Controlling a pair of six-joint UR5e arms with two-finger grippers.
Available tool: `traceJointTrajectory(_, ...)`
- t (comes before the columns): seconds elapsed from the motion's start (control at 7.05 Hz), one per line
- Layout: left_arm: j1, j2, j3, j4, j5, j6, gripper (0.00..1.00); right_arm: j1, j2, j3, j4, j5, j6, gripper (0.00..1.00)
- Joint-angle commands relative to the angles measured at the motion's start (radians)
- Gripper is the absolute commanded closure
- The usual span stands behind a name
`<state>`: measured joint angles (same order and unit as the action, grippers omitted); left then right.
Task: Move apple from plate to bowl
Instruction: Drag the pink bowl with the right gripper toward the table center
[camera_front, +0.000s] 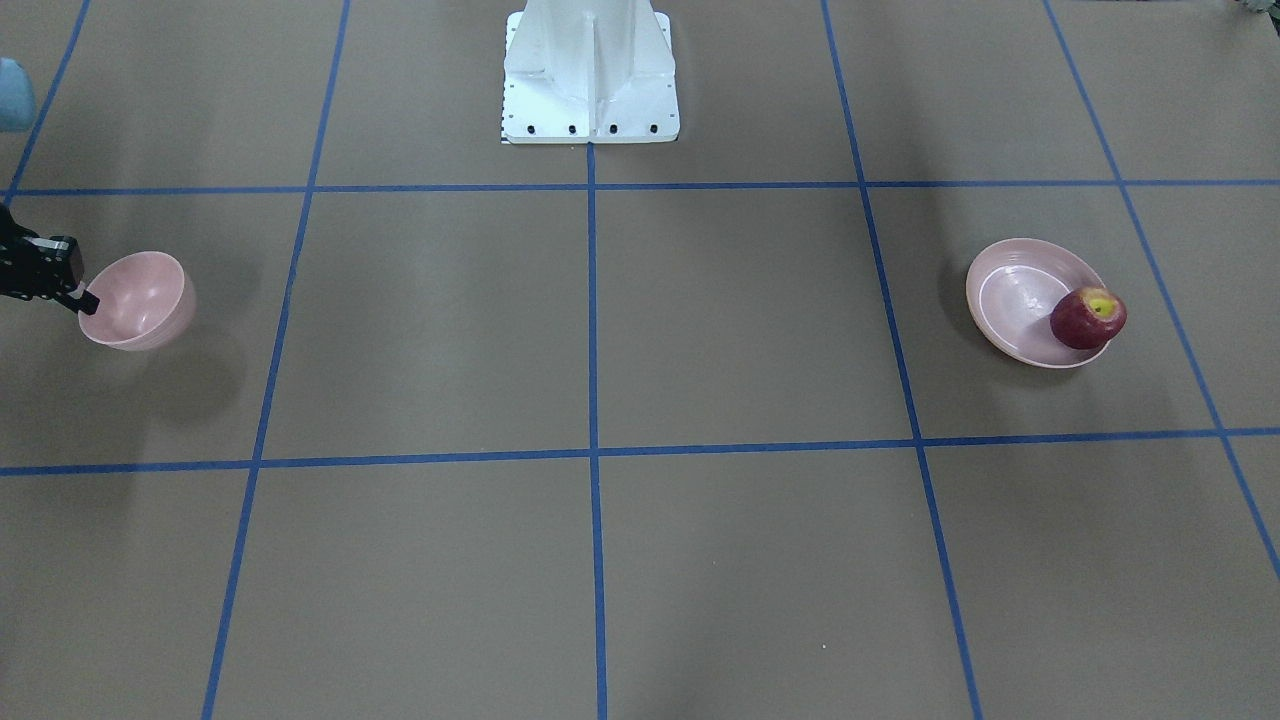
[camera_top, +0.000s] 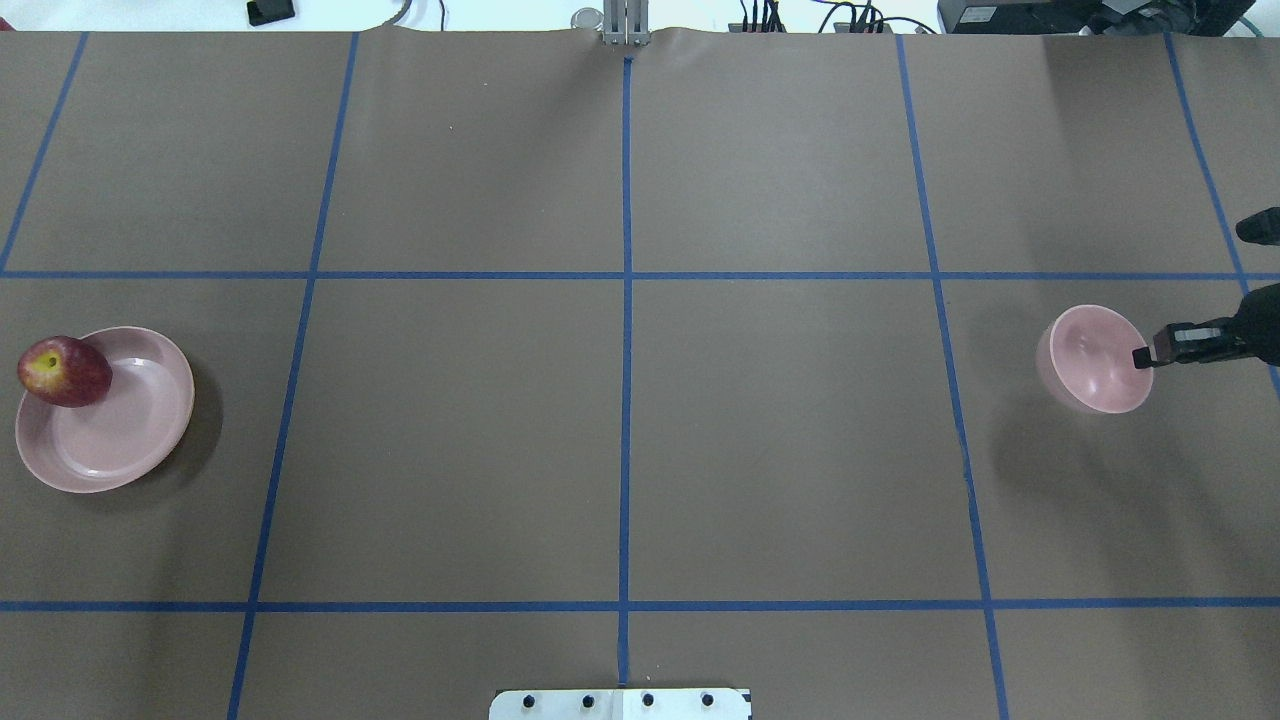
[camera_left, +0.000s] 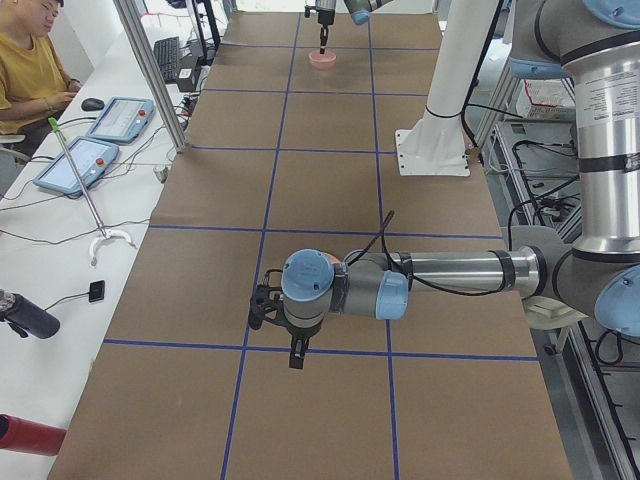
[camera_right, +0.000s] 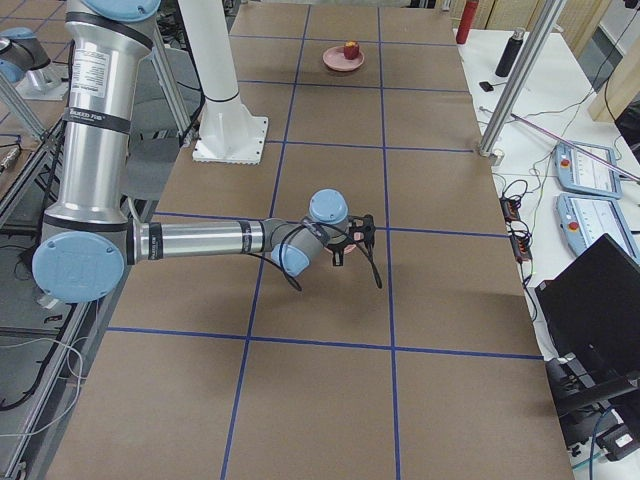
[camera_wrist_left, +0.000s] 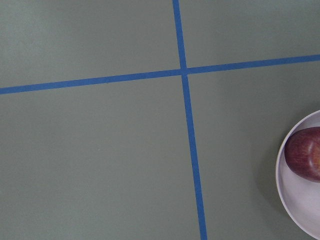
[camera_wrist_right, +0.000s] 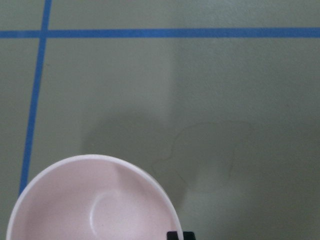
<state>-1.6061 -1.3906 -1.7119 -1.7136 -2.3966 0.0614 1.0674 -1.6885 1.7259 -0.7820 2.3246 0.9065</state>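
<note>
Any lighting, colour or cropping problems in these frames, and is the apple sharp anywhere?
Overhead exterior: even light, soft shadows beside the plate and the bowl; the apple is sharp. Left wrist view: the table reads grey-green rather than brown, and the apple is cut by the right edge. Right wrist view: same green cast, bowl cropped at the bottom. No harsh glare anywhere.

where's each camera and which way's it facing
front: across table, facing robot; base, right pincer
overhead: behind robot, looking down; base, pincer
left side: table's left end; left arm
right side: table's right end; right arm
left wrist: down; plate, apple; no body
right wrist: down; bowl, fingertip
front, overhead share plate, apple, bowl
</note>
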Motion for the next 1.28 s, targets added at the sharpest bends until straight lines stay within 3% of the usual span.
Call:
traceJointTrajectory(0.0,0.000,0.005,0.000,0.000,-0.026,-0.002,0.02,-0.062,0.151,0.009,-0.017,-0.010,0.232,1.00)
traceJointTrajectory(0.28,0.000,0.007,0.000,0.002,-0.026,-0.002,0.02,-0.220,0.261,0.014,-0.022,-0.155,0.426,1.00)
traceJointTrajectory(0.43,0.000,0.007,0.000,0.002,-0.026,-0.002,0.02,-0.295,0.342,0.015,-0.124,-0.263,0.458,1.00)
traceJointTrajectory(0.85,0.002,0.007,0.003,0.002,-0.026,0.000,0.02,-0.516,0.652,0.006,-0.591,-0.498,0.537,1.00)
traceJointTrajectory(0.99,0.005,0.007,0.003,0.003,-0.026,0.000,0.02,-0.555,0.737,-0.023,-0.680,-0.539,0.573,1.00)
traceJointTrajectory(1.14,0.014,0.007,0.005,0.002,-0.026,0.000,0.02,-0.582,0.775,-0.051,-0.687,-0.547,0.600,1.00)
